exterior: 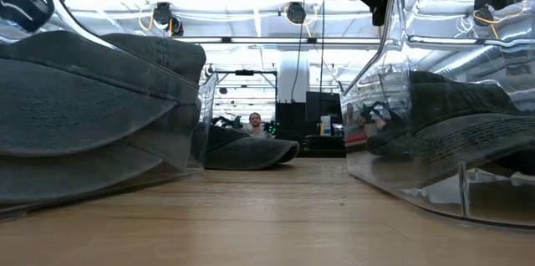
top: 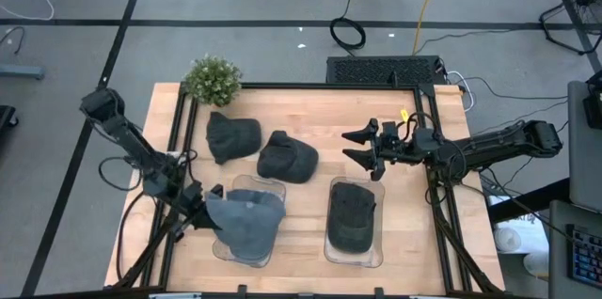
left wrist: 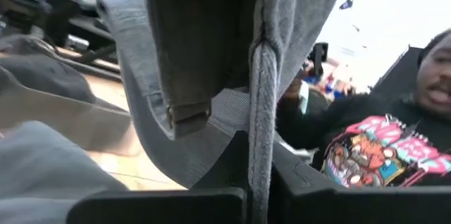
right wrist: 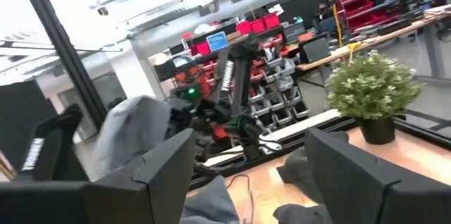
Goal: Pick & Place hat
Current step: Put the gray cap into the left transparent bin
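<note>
A grey-blue hat [top: 246, 222] lies over the left clear tray [top: 246, 186] near the table's front edge, with my left gripper [top: 213, 209] shut on its left edge; in the low view this hat [exterior: 84, 107] shows only at the top left. A dark hat [top: 352, 214] sits inside the right clear tray [top: 331, 243]. Two more dark hats [top: 232, 136] [top: 287, 156] rest crown up on the bare wood behind the trays. My right gripper [top: 361, 147] hangs open above the table's right middle, with nothing between its fingers. My left gripper pinches a fold of the grey-blue hat's cloth [left wrist: 262, 132] between its two fingers, at the hat's left edge [top: 218, 207]. The fingers come about level from the table's left. The rest of the hat spreads to the right over the left clear tray.
A small potted plant [top: 213, 80] stands at the table's far left corner. Black frame rails [top: 174, 139] run along both sides. A person [left wrist: 380, 146] stands beyond the table. Bare wood lies between the trays and the far edge on the right.
</note>
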### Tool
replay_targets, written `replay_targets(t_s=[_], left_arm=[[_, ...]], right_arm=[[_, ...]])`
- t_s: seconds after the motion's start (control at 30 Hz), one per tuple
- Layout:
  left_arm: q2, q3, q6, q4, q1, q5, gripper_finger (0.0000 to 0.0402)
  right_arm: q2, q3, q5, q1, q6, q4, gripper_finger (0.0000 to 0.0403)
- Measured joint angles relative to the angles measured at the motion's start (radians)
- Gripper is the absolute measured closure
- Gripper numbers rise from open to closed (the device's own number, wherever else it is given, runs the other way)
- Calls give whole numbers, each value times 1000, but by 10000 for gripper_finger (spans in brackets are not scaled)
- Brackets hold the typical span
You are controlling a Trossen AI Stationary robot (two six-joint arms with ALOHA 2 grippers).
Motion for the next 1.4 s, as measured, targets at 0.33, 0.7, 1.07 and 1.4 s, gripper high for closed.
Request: replay_targets(t_s=[0.33, 0.7, 1.07, 1.4], left_arm=[[257, 31, 0, 30, -24, 58, 394], [298, 31, 71, 139, -16, 143, 394], [377, 33, -59, 103, 78, 150, 394], [422, 34, -119, 86, 118, 132, 339]], right_arm=[[4, 0, 76, 0, -13, 8, 149], [25, 0, 107, 6, 23, 8, 149], [25, 0, 104, 6, 12, 7, 149], [25, 0, 100, 6, 1, 7, 149]])
